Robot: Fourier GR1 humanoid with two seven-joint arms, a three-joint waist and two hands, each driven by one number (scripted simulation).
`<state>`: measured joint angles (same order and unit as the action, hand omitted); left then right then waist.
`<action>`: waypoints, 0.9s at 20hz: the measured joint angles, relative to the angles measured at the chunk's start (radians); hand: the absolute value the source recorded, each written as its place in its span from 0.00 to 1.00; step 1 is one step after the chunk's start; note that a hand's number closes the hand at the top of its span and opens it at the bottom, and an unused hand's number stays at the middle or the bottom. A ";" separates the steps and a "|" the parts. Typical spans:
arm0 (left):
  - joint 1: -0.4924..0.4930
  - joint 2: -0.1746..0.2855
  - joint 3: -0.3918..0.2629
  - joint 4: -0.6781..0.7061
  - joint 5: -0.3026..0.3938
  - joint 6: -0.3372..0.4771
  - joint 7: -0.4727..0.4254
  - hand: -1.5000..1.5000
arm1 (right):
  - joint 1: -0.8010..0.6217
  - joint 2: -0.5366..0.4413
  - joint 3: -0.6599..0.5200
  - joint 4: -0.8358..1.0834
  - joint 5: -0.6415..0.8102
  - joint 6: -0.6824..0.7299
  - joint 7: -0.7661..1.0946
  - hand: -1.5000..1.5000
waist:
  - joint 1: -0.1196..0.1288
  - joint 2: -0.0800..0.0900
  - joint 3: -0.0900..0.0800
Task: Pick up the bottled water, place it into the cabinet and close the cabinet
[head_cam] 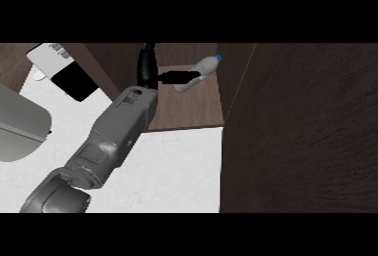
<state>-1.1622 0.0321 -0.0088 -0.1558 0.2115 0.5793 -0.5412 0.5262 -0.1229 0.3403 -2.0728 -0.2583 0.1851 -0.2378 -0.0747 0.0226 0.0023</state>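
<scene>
- Grey forearm (111, 135) of the left arm is extending from the view's lower left across the white speckled counter top (173, 170), with the black left hand (156, 75) sitting at the cabinet's opening.
- Left hand is showing as released: its fingers are straight and splayed, some pointing up. One is stretching sideways, its tip touching or just beside the bottle. Nothing is curling round the bottle.
- Clear plastic water bottle with a blue cap (198, 70) is lying tilted on the brown wooden cabinet shelf (184, 107), cap toward the upper right.
- Dark brown wooden cabinet door (303, 130) is standing open, filling the view's right side.
- Right hand is not showing.
- Judgement: the placing step is looking done or nearly so, and closing is coming up.
- Next move is calling for the hand and forearm to back out of the opening, then get round the door's outer face to swing it shut. An arm left inside would be blocking the door.
- Off-task: a rounded grey vessel (18, 125) and a white-and-black barcoded box (63, 70) are sitting at the left, well apart from the bottle.
</scene>
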 measured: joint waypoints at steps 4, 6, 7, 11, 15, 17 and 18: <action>0.016 -0.007 0.037 -0.041 0.035 -0.098 -0.065 0.00 | 0.020 -0.004 0.002 -0.018 0.009 -0.006 -0.006 0.00 | 0.009 -0.001 0.000; 0.031 -0.018 0.044 -0.057 0.041 -0.139 -0.105 0.00 | 0.027 -0.006 -0.001 -0.013 0.012 -0.005 -0.017 0.00 | 0.017 -0.005 0.002; 0.038 -0.024 0.047 -0.068 0.044 -0.161 -0.119 0.00 | 0.032 -0.005 0.004 -0.017 0.020 -0.009 -0.018 0.00 | 0.021 -0.007 0.002; 0.056 -0.034 0.044 -0.102 0.052 -0.240 -0.150 0.00 | 0.032 -0.002 -0.001 -0.028 0.018 -0.023 -0.008 0.00 | 0.033 -0.010 0.003; 0.079 -0.036 -0.006 -0.148 0.056 -0.280 -0.161 0.00 | 0.033 0.008 0.006 -0.032 0.030 -0.046 0.005 0.00 | 0.044 -0.011 0.003; 0.091 -0.036 -0.031 -0.171 0.067 -0.306 -0.161 0.00 | 0.038 0.017 0.023 -0.046 0.040 -0.062 0.019 0.00 | 0.049 -0.012 0.004; 0.098 -0.036 -0.042 -0.186 0.074 -0.311 -0.158 0.00 | 0.047 0.022 0.033 -0.048 0.049 -0.068 0.014 0.00 | 0.051 -0.013 0.004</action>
<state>-1.0640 -0.0040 -0.0511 -0.3416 0.2859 0.2679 -0.6995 0.5736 -0.1012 0.3728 -2.1206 -0.2097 0.1171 -0.2236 -0.0240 0.0094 0.0060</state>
